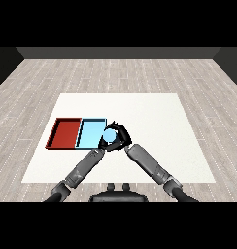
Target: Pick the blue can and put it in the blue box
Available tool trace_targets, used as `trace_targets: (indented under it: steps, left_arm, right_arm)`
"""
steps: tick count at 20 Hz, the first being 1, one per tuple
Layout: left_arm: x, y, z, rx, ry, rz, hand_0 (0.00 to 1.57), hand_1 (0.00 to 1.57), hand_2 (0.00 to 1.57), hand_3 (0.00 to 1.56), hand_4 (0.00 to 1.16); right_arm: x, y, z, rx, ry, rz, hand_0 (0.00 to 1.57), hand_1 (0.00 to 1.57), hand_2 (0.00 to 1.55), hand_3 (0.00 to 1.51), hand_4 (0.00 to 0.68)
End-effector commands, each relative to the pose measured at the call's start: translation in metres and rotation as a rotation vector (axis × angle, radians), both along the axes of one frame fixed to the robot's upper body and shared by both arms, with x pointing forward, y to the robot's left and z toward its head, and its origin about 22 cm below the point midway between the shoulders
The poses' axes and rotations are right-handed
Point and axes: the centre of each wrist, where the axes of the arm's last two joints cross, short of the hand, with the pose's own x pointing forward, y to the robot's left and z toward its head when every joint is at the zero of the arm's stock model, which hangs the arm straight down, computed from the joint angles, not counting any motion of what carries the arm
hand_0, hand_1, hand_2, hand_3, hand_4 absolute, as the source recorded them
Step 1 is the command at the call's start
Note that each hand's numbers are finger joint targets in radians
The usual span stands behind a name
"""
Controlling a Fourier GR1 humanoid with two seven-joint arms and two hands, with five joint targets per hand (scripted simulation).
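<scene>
I see the red tray (66,133) touching the light blue tray (90,133); my right hand (121,134) grips the blue can (110,136) at the blue tray's right edge.

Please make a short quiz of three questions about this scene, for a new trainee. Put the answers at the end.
1. True or false: the blue can stands inside the red tray.
2. Which hand has its fingers curled round the can? A) the left hand B) the right hand C) no hand
3. Fill the gap: the light blue tray lies to the ______ of the red tray, as the head view shows it.

Key
1. False. The can is at the right edge of the light blue tray, held in a hand.
2. B. The right hand curls round it; the left hand is just below the can, its fingers hard to make out.
3. right
</scene>
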Motion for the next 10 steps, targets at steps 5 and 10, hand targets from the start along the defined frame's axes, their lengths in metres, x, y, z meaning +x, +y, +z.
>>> trace_targets:
  steps: [5, 10]
  left_arm:
    - [0.004, -0.023, 0.020, -0.150, -0.023, 0.044, 0.95, 0.95, 0.97, 0.85, 0.69]
    - [-0.001, -0.013, 0.001, -0.149, -0.014, 0.040, 0.58, 0.58, 0.71, 0.50, 0.66]
  right_arm:
    - [-0.008, 0.016, 0.002, 0.046, 0.035, 0.036, 1.44, 1.44, 1.45, 1.39, 0.604]
    - [-0.008, 0.017, 0.004, 0.062, 0.035, 0.053, 1.44, 1.44, 1.45, 1.39, 0.591]
